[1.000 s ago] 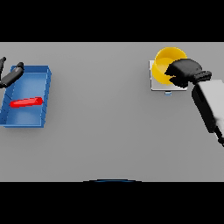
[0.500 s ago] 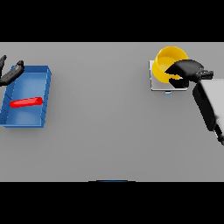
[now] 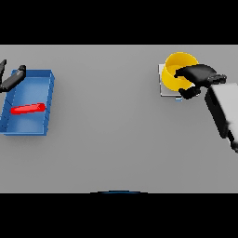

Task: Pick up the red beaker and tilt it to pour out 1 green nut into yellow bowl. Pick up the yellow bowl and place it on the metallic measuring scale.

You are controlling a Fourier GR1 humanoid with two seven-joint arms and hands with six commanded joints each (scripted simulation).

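The yellow bowl stands on the metallic measuring scale at the far right. My right hand is at the bowl's right rim, open, with fingers reaching over the rim and the thumb below it, spread apart. The red beaker lies on its side inside the blue tray at the far left. My left hand hovers over the tray's far left corner, fingers straight and holding nothing. No green nut shows in the bowl from here.
The tray's walls surround the beaker on all sides. My right forearm runs from the bowl toward the right edge. Bare grey table spans between the tray and the scale.
My right hand has stayed at about the same place on the bowl's rim and its fingers have spread. The bowl stays on the scale. The left hand barely shifted.
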